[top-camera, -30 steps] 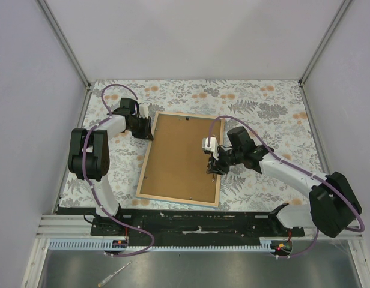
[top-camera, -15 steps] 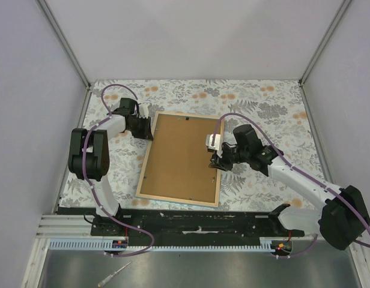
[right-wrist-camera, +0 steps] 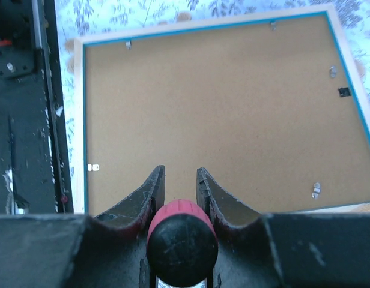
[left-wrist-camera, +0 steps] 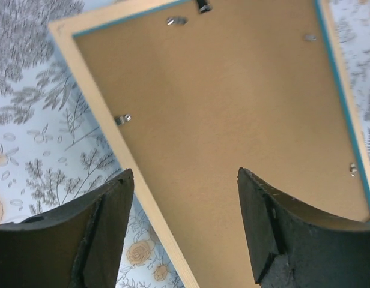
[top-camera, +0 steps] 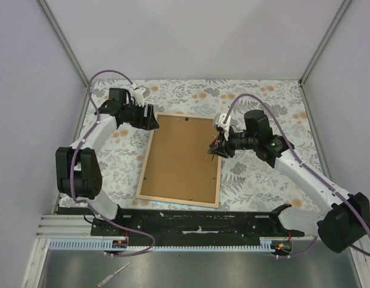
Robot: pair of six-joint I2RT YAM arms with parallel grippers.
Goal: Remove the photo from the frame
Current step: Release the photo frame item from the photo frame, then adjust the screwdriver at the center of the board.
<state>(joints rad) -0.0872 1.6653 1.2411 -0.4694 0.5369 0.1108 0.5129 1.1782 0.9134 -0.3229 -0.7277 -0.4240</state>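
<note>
The frame (top-camera: 146, 162) lies face down on the floral cover, its light wood back and thin blue inner edge showing. A brown board (top-camera: 182, 157) fills it; the photo's printed side is hidden. My left gripper (top-camera: 150, 118) hovers open over the frame's far-left corner, and in the left wrist view its fingers (left-wrist-camera: 116, 204) straddle the wood border (left-wrist-camera: 143, 192) without touching it. My right gripper (top-camera: 215, 149) is above the frame's right edge, shut on a red-handled tool with a black end cap (right-wrist-camera: 182, 231), over the board (right-wrist-camera: 221, 108).
Small metal clips (right-wrist-camera: 317, 190) sit along the board's edges, with a black hanger (right-wrist-camera: 344, 91) near one end. The black base rail (top-camera: 185, 219) runs along the near edge. A screwdriver (top-camera: 115, 273) lies on the metal shelf below. Enclosure walls stand on three sides.
My left gripper has opened and lifted off the frame's left edge, moving toward the far corner. My right gripper has carried the tool farther along the frame's right edge.
</note>
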